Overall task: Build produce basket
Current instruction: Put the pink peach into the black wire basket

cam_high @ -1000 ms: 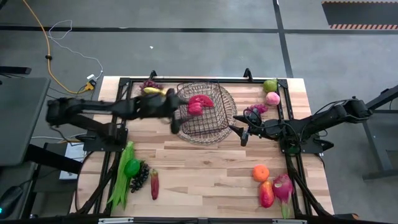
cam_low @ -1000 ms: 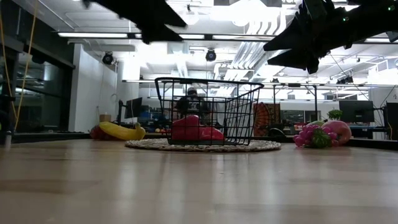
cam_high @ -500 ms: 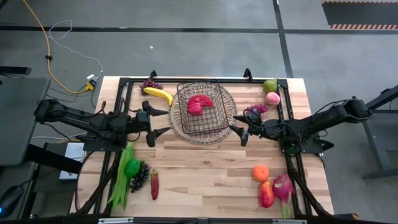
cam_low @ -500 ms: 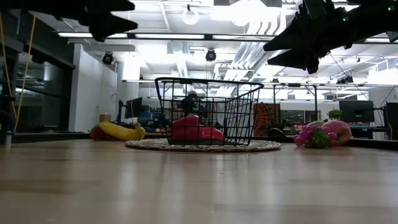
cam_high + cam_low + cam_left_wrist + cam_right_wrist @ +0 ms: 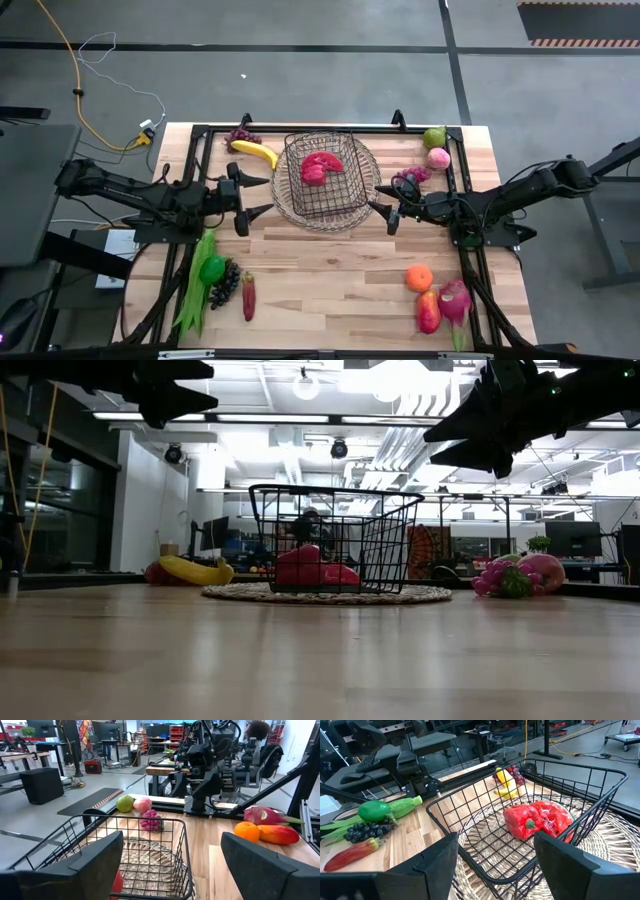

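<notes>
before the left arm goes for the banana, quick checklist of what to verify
1. Left gripper open and empty: ok.
2. Banana lying free on the table, beside the basket: ok.
3. Basket upright on the wicker tray: ok.
4. Room in the basket beside the red produce: ok.
5. Right gripper open, off the basket's other side, out of the path: ok.
6. Dark grapes touching the banana: cannot tell.

No legible text, labels, brands or nos. anywhere in any view; nothing to read.
</notes>
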Controlling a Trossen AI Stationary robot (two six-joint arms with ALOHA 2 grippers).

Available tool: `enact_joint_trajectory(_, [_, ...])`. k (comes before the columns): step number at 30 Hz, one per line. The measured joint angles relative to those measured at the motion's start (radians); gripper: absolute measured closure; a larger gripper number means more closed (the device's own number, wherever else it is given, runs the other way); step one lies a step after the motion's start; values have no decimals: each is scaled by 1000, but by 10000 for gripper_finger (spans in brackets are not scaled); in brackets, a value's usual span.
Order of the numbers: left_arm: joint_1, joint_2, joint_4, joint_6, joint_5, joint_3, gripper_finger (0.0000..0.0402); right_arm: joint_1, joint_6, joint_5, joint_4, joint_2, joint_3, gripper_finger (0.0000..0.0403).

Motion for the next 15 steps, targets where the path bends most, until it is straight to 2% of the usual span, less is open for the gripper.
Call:
enact_joint_trajectory(5, [0, 0, 0, 0, 0, 0, 78, -1, 4, 7, 12, 0, 0, 151])
enact_joint_trajectory(9, [0, 0, 0, -2, 0, 0, 78, -43, 74, 151, -23, -1, 50, 151])
enact_joint_trajectory(12, [0, 0, 0, -2, 0, 0, 78, -110, 118, 244, -205, -1, 136, 151])
enact_joint_trajectory(15, [0, 0, 0, -3, 0, 0, 78, -205, 175, 270, -448, -1, 233, 151])
